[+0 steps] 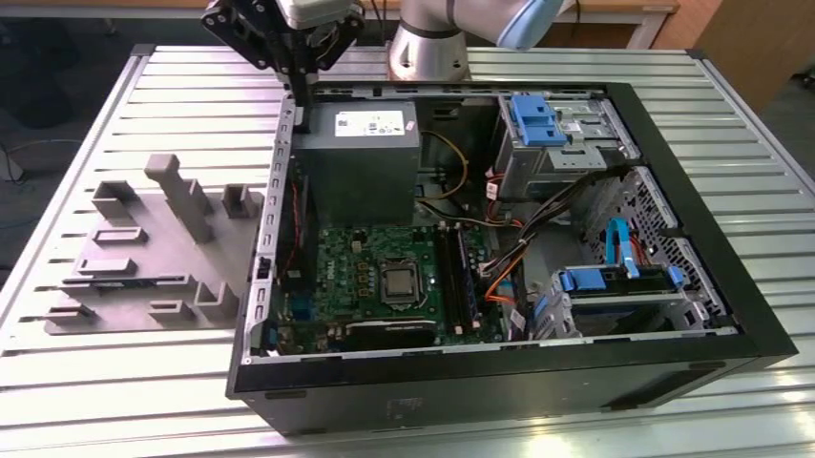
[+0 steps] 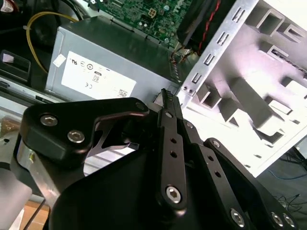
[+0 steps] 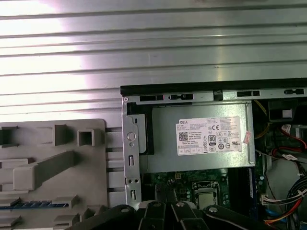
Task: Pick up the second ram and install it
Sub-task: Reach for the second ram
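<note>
The second ram (image 3: 29,204) is a thin blue-green stick standing on its long edge in slotted holders of the grey moulded tray (image 3: 53,158). In the exterior view it shows as a dark thin line (image 1: 134,281) on the tray (image 1: 153,239), to the left of the open computer case. My gripper (image 1: 303,93) hangs above the case's far corner beside the power supply (image 1: 361,143), well away from the ram. In the second wrist view its black fingers (image 2: 165,103) meet at the gripper's tip (image 2: 164,93), shut, with nothing between them.
The open case (image 1: 510,377) holds the green motherboard (image 1: 369,277), black memory slots (image 1: 452,277), loose cables (image 1: 510,253) and blue-tabbed drive cages (image 1: 612,281). Upright grey blocks (image 1: 178,196) stand on the tray. Everything rests on a ribbed metal table (image 1: 102,382).
</note>
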`<state>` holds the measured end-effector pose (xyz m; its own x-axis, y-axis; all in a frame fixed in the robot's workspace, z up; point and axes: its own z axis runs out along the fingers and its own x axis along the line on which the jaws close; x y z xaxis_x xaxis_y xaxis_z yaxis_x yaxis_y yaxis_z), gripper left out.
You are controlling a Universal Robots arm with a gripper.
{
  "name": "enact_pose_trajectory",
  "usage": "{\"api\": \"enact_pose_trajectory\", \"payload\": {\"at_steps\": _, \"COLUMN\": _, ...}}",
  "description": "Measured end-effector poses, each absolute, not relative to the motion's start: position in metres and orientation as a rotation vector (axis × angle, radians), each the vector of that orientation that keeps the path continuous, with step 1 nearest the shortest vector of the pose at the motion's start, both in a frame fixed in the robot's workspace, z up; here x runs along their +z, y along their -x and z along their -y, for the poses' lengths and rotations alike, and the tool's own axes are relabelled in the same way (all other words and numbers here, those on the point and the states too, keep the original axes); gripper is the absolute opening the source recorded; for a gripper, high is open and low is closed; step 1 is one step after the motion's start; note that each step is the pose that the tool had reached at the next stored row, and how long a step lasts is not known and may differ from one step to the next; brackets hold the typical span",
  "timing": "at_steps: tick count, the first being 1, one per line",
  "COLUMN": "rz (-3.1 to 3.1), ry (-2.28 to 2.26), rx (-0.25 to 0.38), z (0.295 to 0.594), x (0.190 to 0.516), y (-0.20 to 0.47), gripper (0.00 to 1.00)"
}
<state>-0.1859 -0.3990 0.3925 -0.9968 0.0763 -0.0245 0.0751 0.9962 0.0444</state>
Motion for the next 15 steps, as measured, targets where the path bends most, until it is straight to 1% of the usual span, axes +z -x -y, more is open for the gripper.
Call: {"api": "enact_pose_trajectory", "payload": {"at_steps": 15, "rz": -3.112, "ry": -0.118, "rx": 0.068, "z": 0.399, "x": 0.391, "y": 0.214, "gripper": 0.11}}
